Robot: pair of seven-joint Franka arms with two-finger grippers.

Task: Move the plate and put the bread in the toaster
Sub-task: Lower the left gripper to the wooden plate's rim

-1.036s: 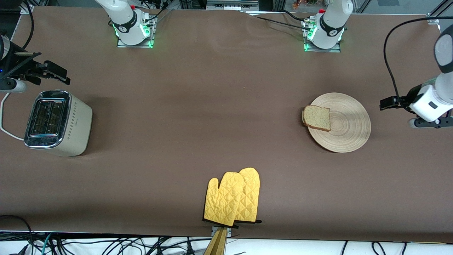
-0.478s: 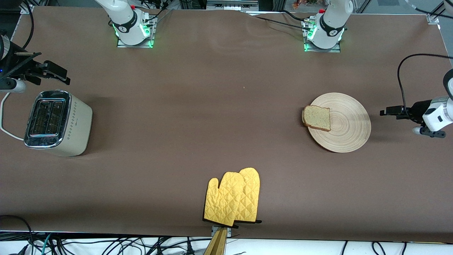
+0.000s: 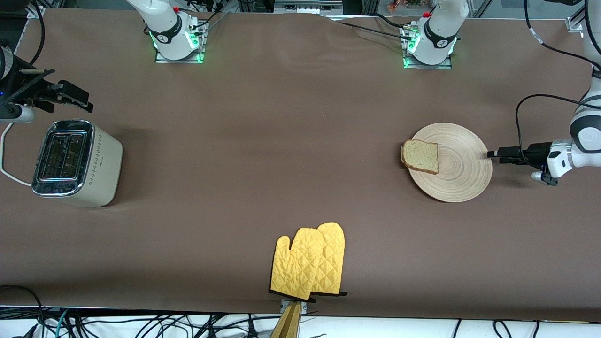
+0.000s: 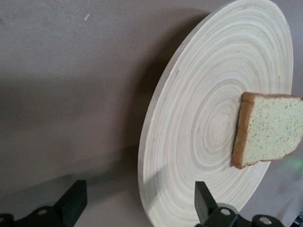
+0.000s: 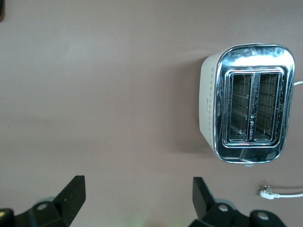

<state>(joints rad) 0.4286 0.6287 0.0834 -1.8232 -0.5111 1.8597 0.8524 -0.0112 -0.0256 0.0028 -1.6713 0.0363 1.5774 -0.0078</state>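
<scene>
Wooden plate (image 3: 462,164) rim sits just before the left gripper (image 3: 494,154)'s open fingers.

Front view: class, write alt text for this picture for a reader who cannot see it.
The open left gripper sits low at the rim of a wooden plate with the bread on its edge, toward the left arm's end of the table. The toaster stands at the right arm's end, the open right gripper waiting by it; yellow oven mitts lie nearest the camera.

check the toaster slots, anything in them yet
Empty: both slots of the toaster show only bare wire racks, and the bread lies on the plate.
</scene>
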